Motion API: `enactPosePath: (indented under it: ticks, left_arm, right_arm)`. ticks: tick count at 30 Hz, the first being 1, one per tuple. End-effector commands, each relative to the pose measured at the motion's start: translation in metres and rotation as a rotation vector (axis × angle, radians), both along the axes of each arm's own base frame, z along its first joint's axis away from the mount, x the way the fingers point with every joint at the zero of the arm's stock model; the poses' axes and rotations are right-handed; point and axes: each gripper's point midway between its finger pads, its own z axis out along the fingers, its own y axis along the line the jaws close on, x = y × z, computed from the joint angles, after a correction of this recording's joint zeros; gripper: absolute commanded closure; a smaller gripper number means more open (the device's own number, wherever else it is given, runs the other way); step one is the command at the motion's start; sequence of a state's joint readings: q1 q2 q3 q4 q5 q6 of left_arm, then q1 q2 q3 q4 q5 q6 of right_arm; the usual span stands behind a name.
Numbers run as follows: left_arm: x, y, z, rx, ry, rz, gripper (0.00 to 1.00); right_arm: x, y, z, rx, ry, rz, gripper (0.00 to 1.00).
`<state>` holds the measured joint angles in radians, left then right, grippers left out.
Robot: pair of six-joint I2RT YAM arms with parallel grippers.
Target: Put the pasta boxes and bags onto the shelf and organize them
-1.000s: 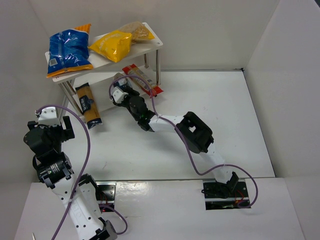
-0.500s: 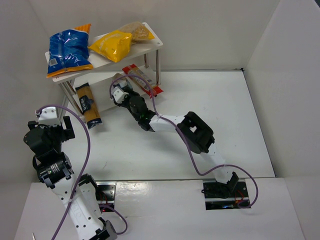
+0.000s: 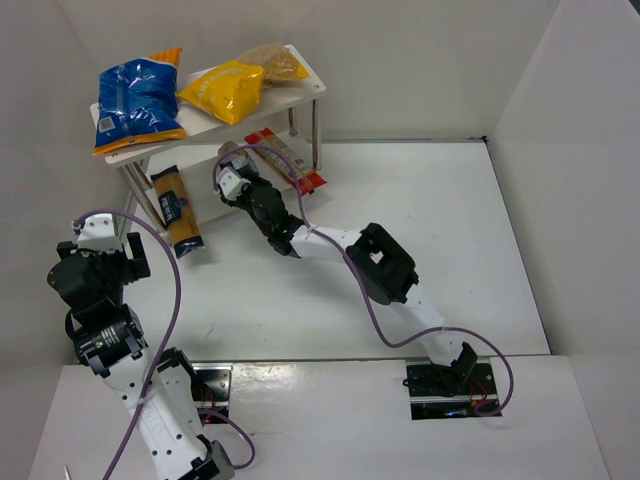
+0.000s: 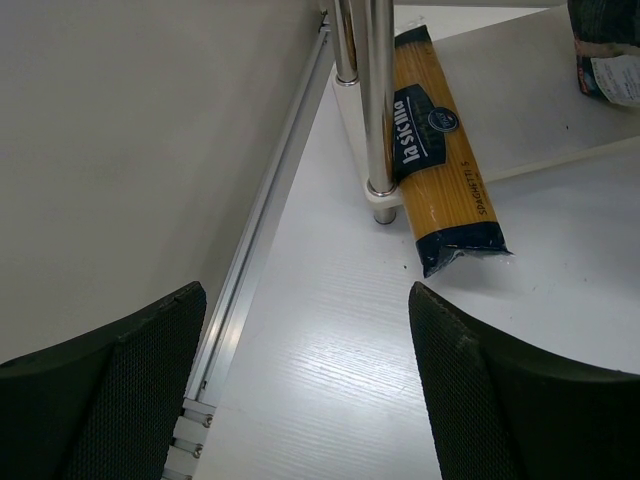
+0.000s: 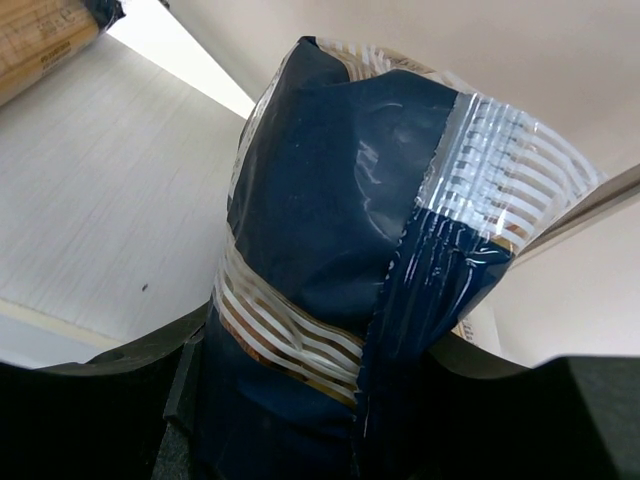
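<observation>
The white two-tier shelf [image 3: 300, 92] stands at the back left. Its top board holds a big blue bag [image 3: 138, 100], a yellow bag [image 3: 225, 90] and a clear bag of brown pasta [image 3: 272, 62]. On the lower board lie a long orange packet [image 3: 177, 210] on the left and a long red packet [image 3: 285, 160] on the right. My right gripper [image 3: 234, 176] is shut on the clear bag with the dark blue label [image 5: 330, 220] and holds it over the lower board [image 5: 110, 210] between the two long packets. My left gripper [image 3: 100, 245] is open and empty, near the orange packet [image 4: 435, 160].
A chrome shelf leg [image 4: 378, 100] stands just left of the orange packet, whose near end overhangs the lower board. White walls enclose the table on the left, back and right. A metal rail [image 4: 270, 210] runs along the left wall.
My right gripper has moved slightly left with the dark blue bag, further in under the top board. The left arm has not moved.
</observation>
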<state>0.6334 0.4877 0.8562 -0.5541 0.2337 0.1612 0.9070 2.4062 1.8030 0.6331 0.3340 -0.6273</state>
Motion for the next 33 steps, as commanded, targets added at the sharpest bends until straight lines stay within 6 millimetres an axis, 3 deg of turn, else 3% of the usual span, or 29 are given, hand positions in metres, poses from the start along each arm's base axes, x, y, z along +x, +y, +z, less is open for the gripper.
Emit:
enactPosePath:
  ticks: [1,4,7,8,11,12,13,15,16,18,19,20,21,23,24,26,28,29,30,32,33]
  left_arm:
    - [0.002,0.0,0.004,0.025,-0.011,-0.017,0.12]
    - [0.002,0.0,0.004,0.025,-0.011,-0.017,0.12]
    - [0.002,0.0,0.004,0.025,-0.011,-0.017,0.12]
    - [0.002,0.0,0.004,0.025,-0.011,-0.017,0.12]
    - [0.002,0.0,0.004,0.025,-0.011,-0.017,0.12]
    - [0.002,0.0,0.004,0.025,-0.011,-0.017,0.12]
    - [0.002,0.0,0.004,0.025,-0.011,-0.017,0.12]
    - [0.002,0.0,0.004,0.025,-0.011,-0.017,0.12]
    - [0.003,-0.001,0.004,0.023,-0.012,-0.026,0.12]
    - [0.003,-0.001,0.004,0.023,-0.012,-0.026,0.12]
    - [0.003,-0.001,0.004,0.023,-0.012,-0.026,0.12]
    - [0.003,-0.001,0.004,0.023,-0.012,-0.026,0.12]
    - [0.003,-0.001,0.004,0.023,-0.012,-0.026,0.12]
    - [0.003,-0.001,0.004,0.023,-0.012,-0.026,0.12]
    - [0.003,-0.001,0.004,0.023,-0.012,-0.026,0.12]
    - [0.003,-0.001,0.004,0.023,-0.012,-0.026,0.12]
    - [0.003,-0.001,0.004,0.023,-0.012,-0.026,0.12]
    - [0.003,-0.001,0.004,0.023,-0.012,-0.026,0.12]
    - [0.003,-0.001,0.004,0.023,-0.012,-0.026,0.12]
    - [0.003,-0.001,0.004,0.023,-0.012,-0.026,0.12]
    - [0.003,-0.001,0.004,0.023,-0.012,-0.026,0.12]
  right_arm:
    - [-0.007,0.024,-0.016,0.02,0.037,0.049,1.0]
    - [-0.006,0.03,-0.024,0.003,0.05,0.036,1.0]
    - [-0.008,0.03,-0.034,-0.019,0.109,0.034,0.55]
    - [-0.01,0.031,-0.025,-0.018,0.109,0.045,0.49]
    - [-0.015,0.024,-0.026,-0.034,0.134,0.043,0.32]
    - [-0.016,0.023,-0.024,-0.04,0.139,0.043,0.3]
    - [-0.018,0.021,-0.034,-0.053,0.16,0.041,0.28]
    - [-0.021,0.018,-0.028,-0.061,0.182,0.039,0.25]
    - [-0.024,0.017,-0.038,-0.075,0.207,0.049,0.24]
    - [-0.027,0.014,-0.03,-0.067,0.212,0.048,0.24]
    - [-0.029,0.013,-0.039,-0.082,0.225,0.056,0.24]
    - [-0.029,0.013,-0.03,-0.071,0.217,0.057,0.24]
    - [-0.031,0.011,-0.037,-0.082,0.225,0.056,0.3]
    - [-0.031,0.011,-0.031,-0.066,0.213,0.058,0.41]
    - [-0.031,0.011,-0.031,-0.066,0.213,0.058,0.54]
    - [-0.03,0.012,-0.035,-0.074,0.208,0.058,0.67]
    - [-0.026,0.015,-0.028,-0.057,0.194,0.05,0.82]
    - [-0.024,0.017,-0.031,-0.058,0.195,0.05,0.85]
    - [-0.022,0.02,-0.018,-0.037,0.178,0.052,0.87]
    - [-0.019,0.024,-0.03,-0.05,0.188,0.051,0.93]
    - [-0.017,0.027,-0.025,-0.041,0.181,0.052,0.94]
